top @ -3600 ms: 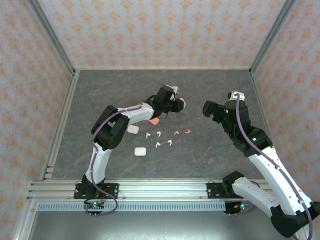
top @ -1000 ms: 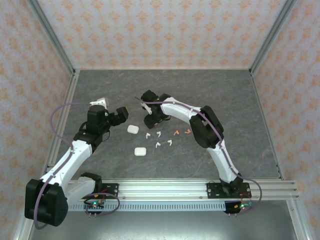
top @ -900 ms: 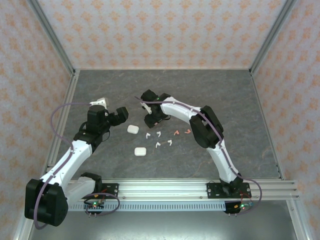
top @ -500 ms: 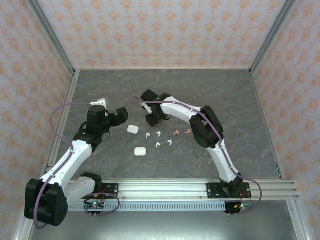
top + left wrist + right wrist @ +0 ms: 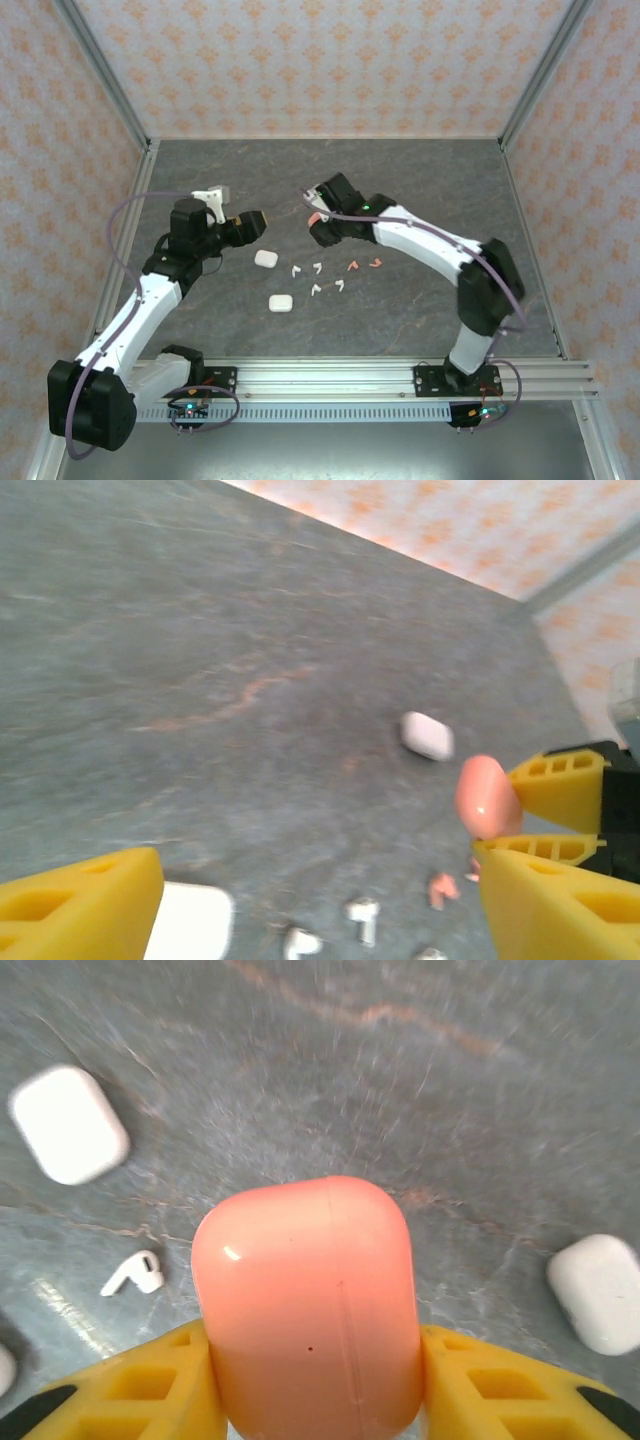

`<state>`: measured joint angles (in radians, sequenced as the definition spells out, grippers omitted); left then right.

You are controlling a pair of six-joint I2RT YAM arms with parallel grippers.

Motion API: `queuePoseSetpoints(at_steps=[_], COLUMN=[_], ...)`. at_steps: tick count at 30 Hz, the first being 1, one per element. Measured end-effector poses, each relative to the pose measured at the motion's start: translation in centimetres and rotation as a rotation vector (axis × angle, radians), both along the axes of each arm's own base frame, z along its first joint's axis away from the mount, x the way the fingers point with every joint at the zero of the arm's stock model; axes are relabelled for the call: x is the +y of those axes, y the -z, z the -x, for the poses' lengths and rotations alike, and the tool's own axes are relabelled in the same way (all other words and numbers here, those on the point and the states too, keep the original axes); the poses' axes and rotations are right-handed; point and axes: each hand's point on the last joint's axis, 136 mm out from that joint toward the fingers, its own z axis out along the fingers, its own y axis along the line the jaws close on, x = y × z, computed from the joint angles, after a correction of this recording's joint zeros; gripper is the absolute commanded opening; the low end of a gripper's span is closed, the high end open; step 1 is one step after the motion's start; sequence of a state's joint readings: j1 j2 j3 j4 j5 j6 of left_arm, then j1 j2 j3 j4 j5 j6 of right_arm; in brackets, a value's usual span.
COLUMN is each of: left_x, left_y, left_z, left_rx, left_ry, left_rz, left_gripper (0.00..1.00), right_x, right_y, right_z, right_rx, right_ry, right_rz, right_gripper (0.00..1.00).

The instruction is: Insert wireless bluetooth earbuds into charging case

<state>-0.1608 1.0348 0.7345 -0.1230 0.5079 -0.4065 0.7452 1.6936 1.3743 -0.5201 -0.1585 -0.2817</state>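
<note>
I have the right gripper (image 5: 319, 224) clamped on the coral case (image 5: 308, 1300), its yellow fingers (image 5: 130, 1385) pressing both sides and holding it above the table (image 5: 420, 180). My left gripper (image 5: 249, 226) hangs just to its left, fingers (image 5: 85, 900) spread wide with nothing between them. The earbuds (image 5: 317, 267) lie loose on the table, just nearer me than the held case: four white ones in a small cluster, with two coral earbuds (image 5: 364, 264) just to their right. A white case (image 5: 265, 258) sits near the left gripper, and a second white case (image 5: 280, 301) lies closer to the front rail (image 5: 320, 375). Grey surface, open but for a third white case, runs from the cluster to the back wall (image 5: 320, 70) and the right wall (image 5: 590, 180), both well apart from everything.
</note>
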Motion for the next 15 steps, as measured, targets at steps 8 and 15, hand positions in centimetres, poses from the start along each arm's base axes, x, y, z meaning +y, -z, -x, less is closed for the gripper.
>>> queuePoseSetpoints(at_steps=[8,15], left_x=[-5.8,-11.4], left_y=[-4.5,-6.0], left_z=[0.6,2.2], left_rx=[-0.036,-0.03], left_ry=[0.31,0.539], left_rz=[0.128,0.166], left_gripper=[0.78,0.79], right_x=[-2.0,-2.0], right_y=[-4.8,-7.3], right_z=[2.6,3.6], right_rx=[-0.219,-0.336], right_ry=[-0.118,-0.213], right_rz=[-0.084,-0.112], right_gripper=[0.45,0.45])
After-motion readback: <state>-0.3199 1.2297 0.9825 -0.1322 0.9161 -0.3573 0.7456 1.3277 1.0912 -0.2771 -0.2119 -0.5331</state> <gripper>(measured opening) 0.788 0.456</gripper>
